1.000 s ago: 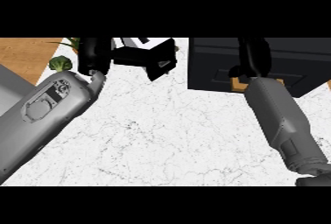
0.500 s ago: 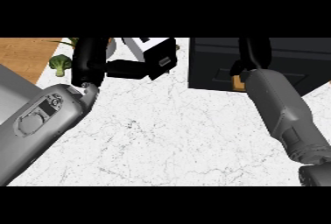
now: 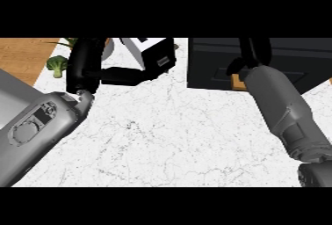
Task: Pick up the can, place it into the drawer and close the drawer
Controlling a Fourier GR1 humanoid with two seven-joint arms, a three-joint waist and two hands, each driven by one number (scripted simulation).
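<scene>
No can shows plainly in the head view. The dark drawer unit (image 3: 279, 57) stands at the back right, with a small orange-brown patch (image 3: 237, 82) at its front edge; I cannot tell what that patch is. My right hand (image 3: 251, 50) is in front of the drawer unit, black against its dark front, so its shape is hard to read. My left hand (image 3: 84, 66) is at the back left above the marble counter (image 3: 175, 132). It is open, its fingers (image 3: 130, 75) stretched out to the right and holding nothing.
A black-and-white box (image 3: 159, 55) stands at the back centre, just past my left fingertips. A broccoli head (image 3: 57, 65) and a leafy plant (image 3: 65, 43) sit at the back left beside a wooden surface (image 3: 23, 57).
My left forearm has swung down and to the left, and the left hand's fingers still stretch about as far right. The right forearm has barely moved, its hand still in front of the drawer unit.
</scene>
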